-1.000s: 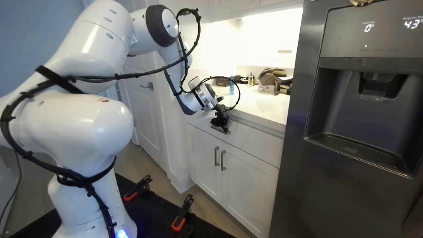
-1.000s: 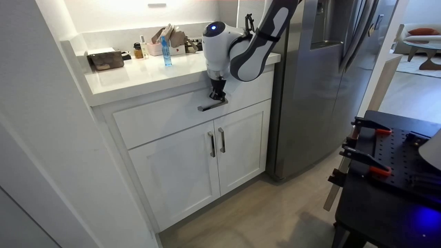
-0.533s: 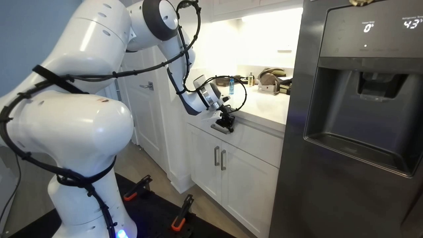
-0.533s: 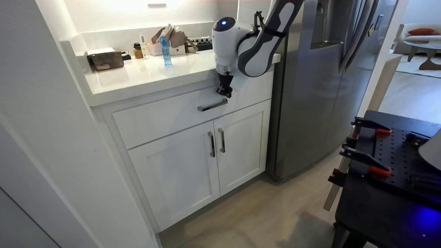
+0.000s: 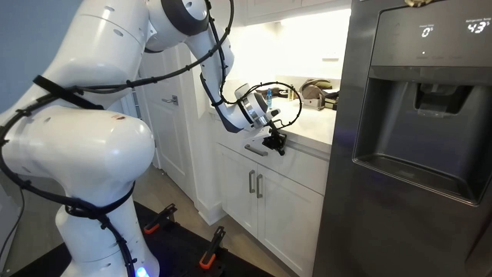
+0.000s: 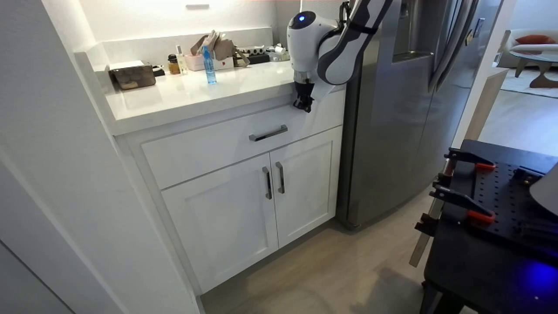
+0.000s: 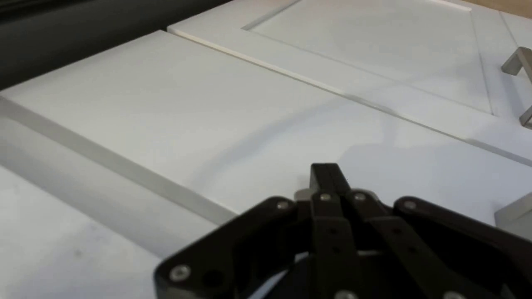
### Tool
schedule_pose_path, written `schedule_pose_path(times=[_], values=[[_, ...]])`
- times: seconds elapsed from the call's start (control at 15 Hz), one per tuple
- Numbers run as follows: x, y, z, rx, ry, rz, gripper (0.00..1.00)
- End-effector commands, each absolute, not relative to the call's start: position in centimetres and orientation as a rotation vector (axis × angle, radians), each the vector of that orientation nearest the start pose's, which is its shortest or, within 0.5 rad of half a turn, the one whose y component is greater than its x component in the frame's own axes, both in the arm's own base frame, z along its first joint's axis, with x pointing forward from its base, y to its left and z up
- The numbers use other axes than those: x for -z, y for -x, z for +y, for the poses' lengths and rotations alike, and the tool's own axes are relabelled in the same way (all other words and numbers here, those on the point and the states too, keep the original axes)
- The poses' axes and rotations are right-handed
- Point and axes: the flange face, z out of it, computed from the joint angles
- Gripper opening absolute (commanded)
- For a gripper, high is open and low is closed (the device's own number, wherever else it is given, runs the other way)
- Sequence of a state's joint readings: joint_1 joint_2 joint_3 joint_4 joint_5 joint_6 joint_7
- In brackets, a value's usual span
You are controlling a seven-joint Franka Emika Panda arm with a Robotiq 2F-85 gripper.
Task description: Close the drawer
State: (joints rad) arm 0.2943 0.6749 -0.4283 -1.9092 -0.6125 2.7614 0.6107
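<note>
Beneath the worktop (image 6: 244,78): drawer (image 6: 218,146) closed, end effector (image 7: 326,170) near its upper edge

White and wide, the drawer sits directly under the worktop, its front level with the two cabinet doors (image 6: 222,209) at its six o'clock, which carry vertical handles (image 6: 268,183). Along the drawer front runs a short metal bar handle (image 6: 268,133).

Seen in an exterior view, the end effector points downward at two o'clock from that bar handle, apart from it. The wrist view shows its fingers (image 7: 320,178) together, tip beside tip; whether they touch the drawer front cannot be told. Around them in that same view, the drawer front spreads wide, with the worktop toward eight o'clock, the cabinet doors toward one o'clock, and an end of the bar handle, cut off by the right edge, between three and four o'clock. A curved shadow (image 7: 266,133) crosses the drawer front.

Spanning from nine o'clock toward the drawer in an exterior view is the white arm (image 5: 96,146), with a black cable (image 5: 187,68) strapped along it. In both exterior views a grey fridge (image 6: 392,139) stands at three o'clock from the drawer. On the worktop, toward eleven o'clock from the bar handle in an exterior view, a blue bottle (image 6: 209,67) stands upright just in front of a pink box (image 6: 195,62). A brown box (image 6: 133,77) rests farther along, at ten o'clock from that bar handle.
</note>
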Motion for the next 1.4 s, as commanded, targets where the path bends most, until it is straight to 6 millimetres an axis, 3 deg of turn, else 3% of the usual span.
schedule_pose_path(times=[0.0, 0.4, 0.8, 0.87, 1.0, 1.33], values=[[-21.6, -61.6, -3.1, 0.545, 3.549, -0.009, 0.00], [-25.7, -56.7, 3.7, 0.523, 3.503, -0.200, 0.00], [-31.4, -52.1, 10.2, 0.279, 3.471, -0.360, 0.00], [-32.8, -51.7, 10.8, 0.207, 3.466, -0.376, 0.26], [-35.5, -51.1, 11.9, 0.083, 3.452, -0.409, 0.34], [-41.5, -49.8, 13.6, -0.157, 3.460, -0.354, 0.72]])
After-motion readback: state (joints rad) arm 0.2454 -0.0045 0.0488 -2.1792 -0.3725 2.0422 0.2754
